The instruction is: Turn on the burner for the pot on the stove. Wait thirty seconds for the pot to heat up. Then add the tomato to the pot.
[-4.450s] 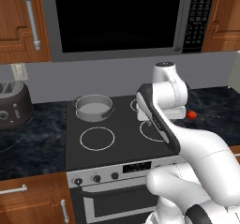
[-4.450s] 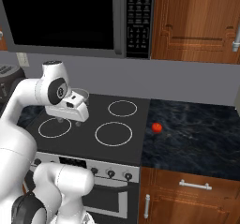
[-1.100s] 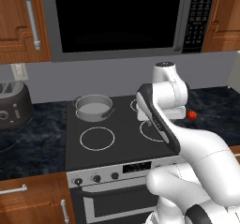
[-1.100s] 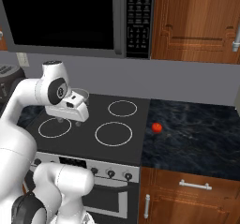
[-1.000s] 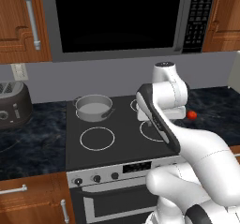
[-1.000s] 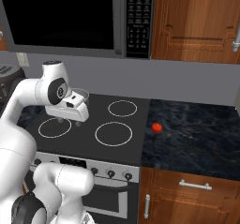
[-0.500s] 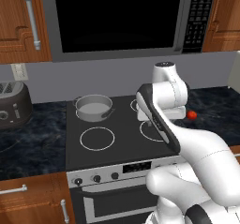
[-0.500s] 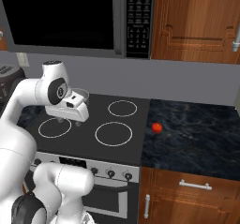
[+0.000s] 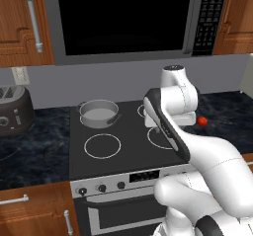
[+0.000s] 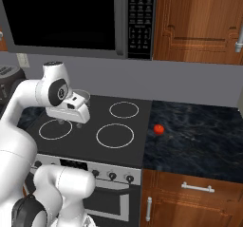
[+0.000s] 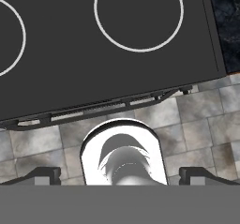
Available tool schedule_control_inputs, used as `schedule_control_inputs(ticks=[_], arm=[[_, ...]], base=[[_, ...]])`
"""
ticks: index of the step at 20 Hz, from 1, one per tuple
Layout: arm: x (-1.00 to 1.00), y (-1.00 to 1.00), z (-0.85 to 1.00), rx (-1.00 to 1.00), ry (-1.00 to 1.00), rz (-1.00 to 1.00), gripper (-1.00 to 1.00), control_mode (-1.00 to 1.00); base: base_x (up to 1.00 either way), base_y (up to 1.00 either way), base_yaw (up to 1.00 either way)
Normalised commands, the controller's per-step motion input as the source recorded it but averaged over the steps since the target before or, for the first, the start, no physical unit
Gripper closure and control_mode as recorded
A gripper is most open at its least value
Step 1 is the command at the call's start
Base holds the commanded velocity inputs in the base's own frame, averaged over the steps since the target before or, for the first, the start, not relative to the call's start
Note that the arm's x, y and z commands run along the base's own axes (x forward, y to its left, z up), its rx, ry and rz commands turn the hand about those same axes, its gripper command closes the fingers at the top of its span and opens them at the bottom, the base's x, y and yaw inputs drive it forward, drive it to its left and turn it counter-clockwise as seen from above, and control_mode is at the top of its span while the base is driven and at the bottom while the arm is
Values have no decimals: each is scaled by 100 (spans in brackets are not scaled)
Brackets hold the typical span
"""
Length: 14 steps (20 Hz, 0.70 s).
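Observation:
The grey pot [image 9: 99, 113] stands on the back left ring of the black stove [image 9: 123, 153], its rim just showing behind my hand in the right base view [image 10: 82, 96]. The small red tomato [image 9: 202, 121] lies on the dark counter just right of the stove [image 10: 159, 129]. My gripper [image 10: 69, 122] hovers over the stove's front edge, pointing down, well clear of pot and tomato. In the hand view my gripper [image 11: 121, 175] is open, its tips far apart and nothing between them. Black knobs [image 9: 101, 187] line the silver front panel.
A black microwave [image 9: 123, 18] hangs above the stove between wooden cabinets. A dark toaster [image 9: 12, 114] sits on the left counter. The dark stone counter [image 10: 199, 136] runs on to the right of the tomato. Floor tiles [image 11: 197, 124] show beyond the stove's front edge.

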Motion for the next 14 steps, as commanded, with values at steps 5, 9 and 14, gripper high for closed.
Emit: schedule_control_inputs(ticks=[5, 9, 14], arm=[[0, 0, 0, 0, 0, 0, -100, -100], [0, 0, 0, 0, 0, 0, -100, -100], [0, 0, 0, 0, 0, 0, -100, -100]], base=[[0, 0, 0], [0, 0, 0], [0, 0, 0]])
